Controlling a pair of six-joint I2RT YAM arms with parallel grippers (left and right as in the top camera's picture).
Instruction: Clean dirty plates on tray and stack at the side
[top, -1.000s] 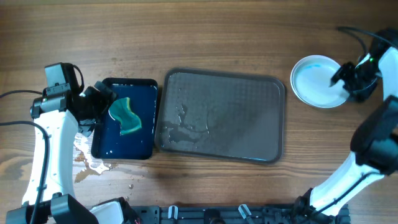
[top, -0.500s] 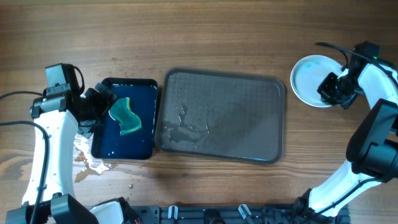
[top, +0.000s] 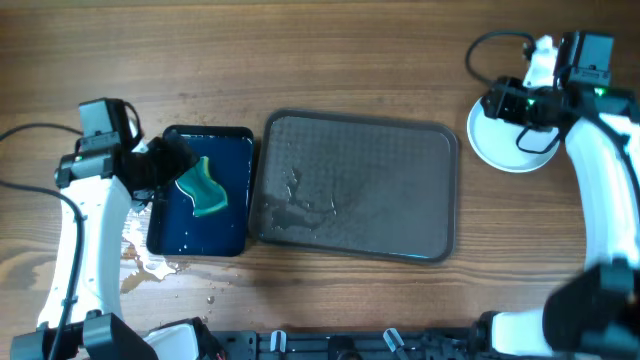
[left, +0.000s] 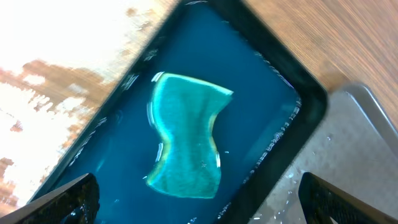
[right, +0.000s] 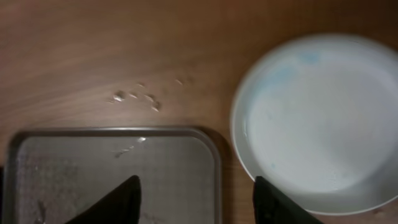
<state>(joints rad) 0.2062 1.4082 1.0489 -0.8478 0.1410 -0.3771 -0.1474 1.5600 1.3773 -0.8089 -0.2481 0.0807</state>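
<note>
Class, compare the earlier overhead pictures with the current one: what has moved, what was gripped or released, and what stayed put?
The right gripper left the plate at its right edge, swung across to its upper-left side in the overhead view, and now stands open and empty above it. The plate, the tray, the sponge in the small black tray and the open left gripper over it stayed practically as they were.
</note>
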